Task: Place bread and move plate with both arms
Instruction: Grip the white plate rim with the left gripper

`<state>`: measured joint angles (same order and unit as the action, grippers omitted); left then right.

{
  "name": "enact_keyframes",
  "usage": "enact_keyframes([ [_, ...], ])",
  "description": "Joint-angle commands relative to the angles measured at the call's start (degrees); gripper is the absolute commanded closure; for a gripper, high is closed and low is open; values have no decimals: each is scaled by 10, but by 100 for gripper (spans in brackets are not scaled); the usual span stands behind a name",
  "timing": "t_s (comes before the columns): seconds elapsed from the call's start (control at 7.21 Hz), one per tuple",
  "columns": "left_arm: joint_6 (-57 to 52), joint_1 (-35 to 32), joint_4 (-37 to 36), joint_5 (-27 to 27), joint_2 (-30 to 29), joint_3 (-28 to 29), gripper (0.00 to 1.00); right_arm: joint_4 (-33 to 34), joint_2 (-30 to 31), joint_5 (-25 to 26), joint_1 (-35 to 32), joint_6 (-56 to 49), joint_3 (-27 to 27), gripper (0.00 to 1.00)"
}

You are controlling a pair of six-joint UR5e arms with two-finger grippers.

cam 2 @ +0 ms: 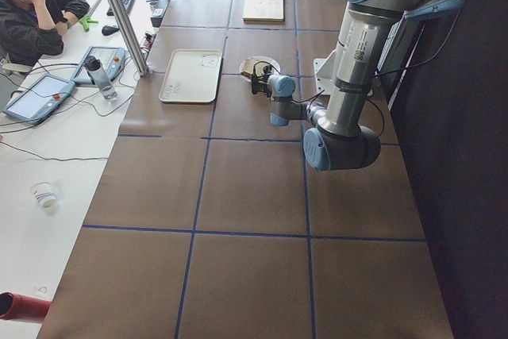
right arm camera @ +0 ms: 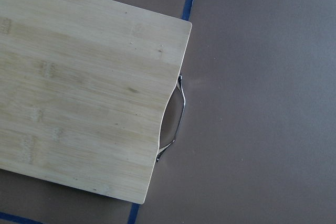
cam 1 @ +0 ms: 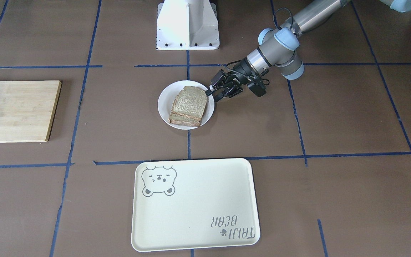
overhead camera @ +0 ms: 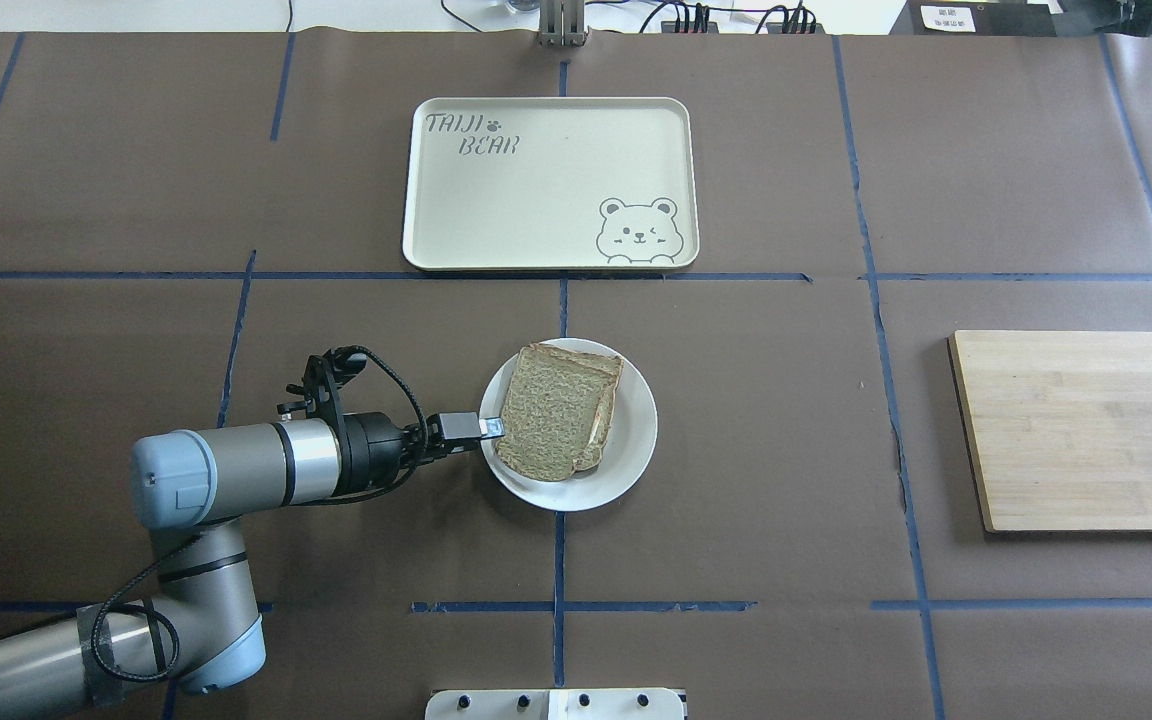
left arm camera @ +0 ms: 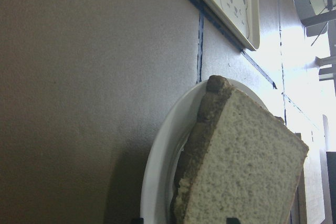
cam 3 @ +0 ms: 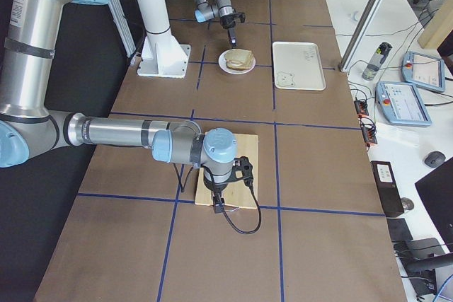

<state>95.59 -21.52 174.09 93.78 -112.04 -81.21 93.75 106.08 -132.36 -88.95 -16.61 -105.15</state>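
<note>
Left gripper (overhead camera: 489, 428), jaws apart, at the round glossy white plate (overhead camera: 636, 440); grainy bread (overhead camera: 558, 410) on it; matte brown table (overhead camera: 786, 450). Right gripper (cam 3: 219, 203): cannot tell.

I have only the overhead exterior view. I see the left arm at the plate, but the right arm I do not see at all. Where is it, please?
Observer: The exterior right view shows it. The right hand hangs above the wooden board.
Operator: Is it open or shut?
Observer: I cannot tell. Its wrist camera shows no fingers, only the board's end with a metal handle.
Operator: And the other one, has it closed on anything?
Observer: Not yet. In the left wrist view the fingertips of the left hand stand apart, at the rim of the plate and the edge of the bread.
</note>
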Motion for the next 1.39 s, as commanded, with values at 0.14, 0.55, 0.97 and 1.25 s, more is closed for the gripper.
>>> enact_keyframes([
  [0.14, -1, -3, -2, 0, 1, 4, 53, -1, 0, 1, 0, 0, 0, 0],
  [0.55, -1, -1, -5, 0, -11, 26, 64, -1, 0, 1, 0, 0, 1, 0],
  [0.97, -1, -1, -5, 0, -25, 37, 74, -1, 0, 1, 0, 0, 5, 0],
  [1.25, 0, 1, -6, 0, -33, 37, 75, -1, 0, 1, 0, 0, 6, 0],
])
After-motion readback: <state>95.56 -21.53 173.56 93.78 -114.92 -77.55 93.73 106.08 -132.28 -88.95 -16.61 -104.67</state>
